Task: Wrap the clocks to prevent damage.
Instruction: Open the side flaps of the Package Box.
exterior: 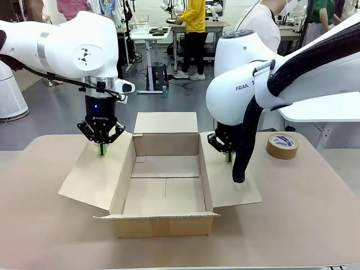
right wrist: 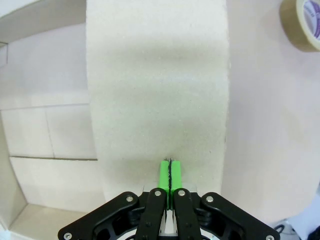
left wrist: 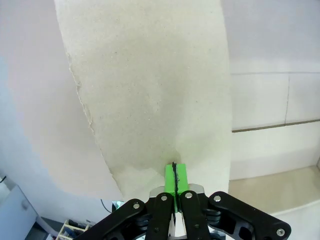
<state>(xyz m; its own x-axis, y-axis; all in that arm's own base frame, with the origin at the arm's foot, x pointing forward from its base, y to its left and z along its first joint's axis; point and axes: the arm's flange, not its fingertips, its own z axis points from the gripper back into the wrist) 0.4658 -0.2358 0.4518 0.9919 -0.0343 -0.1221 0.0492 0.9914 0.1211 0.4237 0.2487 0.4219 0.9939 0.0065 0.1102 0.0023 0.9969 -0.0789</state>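
The clocks are out of view. A brown cardboard box (exterior: pixel 163 225) stands open in the middle of the table, its inside bare and its flaps spread outward. My left gripper (exterior: pixel 102 151) is shut and points straight down, its green tips at the far end of the left flap (exterior: pixel 93 174). In the left wrist view the left gripper (left wrist: pixel 174 167) has its pads pressed together over that flap (left wrist: pixel 150 90). My right gripper (exterior: pixel 228 158) is also shut, tips down on the right flap (exterior: pixel 230 188). The right wrist view shows the right gripper (right wrist: pixel 170 165) closed over the same flap (right wrist: pixel 155 80).
A brown tape roll (exterior: pixel 282 145) lies on the table right of the box, also seen as the tape roll (right wrist: pixel 305 22) at the top corner of the right wrist view. The back flap (exterior: pixel 166 122) stands up at the far side. People stand at tables farther off.
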